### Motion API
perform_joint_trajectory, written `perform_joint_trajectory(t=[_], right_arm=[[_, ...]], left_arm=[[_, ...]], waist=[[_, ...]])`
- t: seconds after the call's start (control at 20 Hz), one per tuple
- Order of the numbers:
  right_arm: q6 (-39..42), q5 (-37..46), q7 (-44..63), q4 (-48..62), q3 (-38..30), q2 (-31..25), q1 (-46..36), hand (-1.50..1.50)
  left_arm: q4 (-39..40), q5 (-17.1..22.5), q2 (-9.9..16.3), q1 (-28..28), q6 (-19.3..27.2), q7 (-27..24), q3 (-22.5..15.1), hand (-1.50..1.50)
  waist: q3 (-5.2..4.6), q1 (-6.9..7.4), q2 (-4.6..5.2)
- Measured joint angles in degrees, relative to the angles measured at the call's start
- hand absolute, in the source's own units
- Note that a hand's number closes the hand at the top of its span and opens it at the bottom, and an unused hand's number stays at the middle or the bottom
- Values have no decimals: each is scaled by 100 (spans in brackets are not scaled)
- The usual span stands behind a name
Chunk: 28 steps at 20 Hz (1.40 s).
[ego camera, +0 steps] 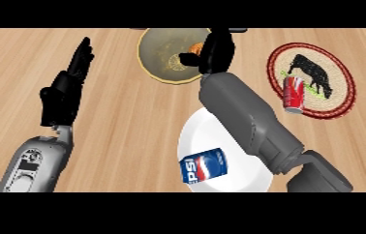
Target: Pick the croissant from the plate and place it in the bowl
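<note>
Light wooden counter [136, 126], grain running front-back: far, a tan round bowl [160, 54] beneath the right hand [214, 51], curled on an orange croissant [196, 48]; near, a glossy white plate [236, 172] bearing a blue can [204, 166]; right, a woven mat [336, 68] with a red can [294, 94]; left hand [68, 88] released, fingers up.

Two cans: a blue one [203, 167] at six o'clock, a red one [294, 95] at three. One white plate [187, 137], one bowl [159, 49] at twelve, one round mat [343, 83] (cow-printed), one croissant [196, 48], two hands [63, 95] [217, 51].
</note>
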Motion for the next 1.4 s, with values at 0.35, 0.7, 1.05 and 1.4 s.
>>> perform_joint_trajectory(t=[0.35, 0.7, 1.05, 1.4], right_arm=[[-187, -668, -1269, -392, -768, -23, 337, -150], [81, -1411, -2598, -1504, -1244, -8, 1255, -150], [704, -1650, -3373, -2956, -1017, -15, 2667, -150], [932, -1300, -3419, -3998, -697, 1, 3671, -150]], left_arm=[[-175, 1, 46, 235, 8, 40, 88, 0], [-155, -27, 41, 473, 16, -4, 233, 0], [-272, -160, -56, 513, 94, 185, 291, 0], [-346, -186, -32, 647, -108, 122, 506, 0]], waist=[[-3, -151, -90], [-11, -422, -202], [-15, -582, -265], [-19, -596, -273]])
